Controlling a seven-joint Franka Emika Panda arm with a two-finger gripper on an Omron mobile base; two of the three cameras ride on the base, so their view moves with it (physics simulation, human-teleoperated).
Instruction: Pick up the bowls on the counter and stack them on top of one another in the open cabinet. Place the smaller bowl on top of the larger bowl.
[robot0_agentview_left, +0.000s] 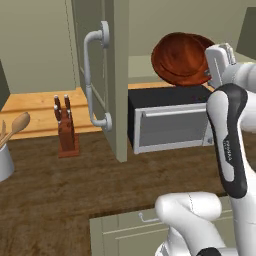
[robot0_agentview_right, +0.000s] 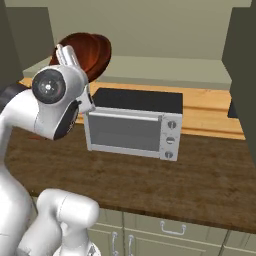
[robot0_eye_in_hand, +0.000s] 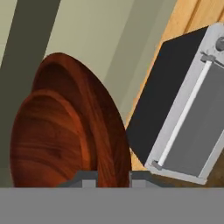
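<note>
In the left base view, reading from the left, we see a pale utensil holder (robot0_agentview_left: 4, 162) with a wooden spoon (robot0_agentview_left: 17, 125) at the frame edge, then a knife block (robot0_agentview_left: 66, 131) standing on the dark counter (robot0_agentview_left: 60, 190). Next comes the cabinet door (robot0_agentview_left: 102, 70), swung open edge-on, with its long curved grey handle (robot0_agentview_left: 92, 75). To its right a toaster oven (robot0_agentview_left: 170, 120) sits on the counter beneath the cabinet shelf (robot0_agentview_left: 142, 65). Above the oven we find the smaller bowl (robot0_agentview_left: 180, 57), tipped steeply on edge, with the larger bowl's reddish rim just behind it. The gripper (robot0_agentview_left: 216, 67) meets the larger bowl's right edge; the white arm rises at the lower right.

In the hand view, the larger bowl (robot0_eye_in_hand: 103, 131) runs between the two fingertips (robot0_eye_in_hand: 85, 179), its rim clamped in the narrow gap, and the smaller bowl (robot0_eye_in_hand: 48, 144) nests against its left face. The toaster oven (robot0_eye_in_hand: 183, 118) lies to the right.

In the right base view, the bowl (robot0_agentview_right: 87, 52) shows above the wrist, left of the oven (robot0_agentview_right: 135, 127).
</note>
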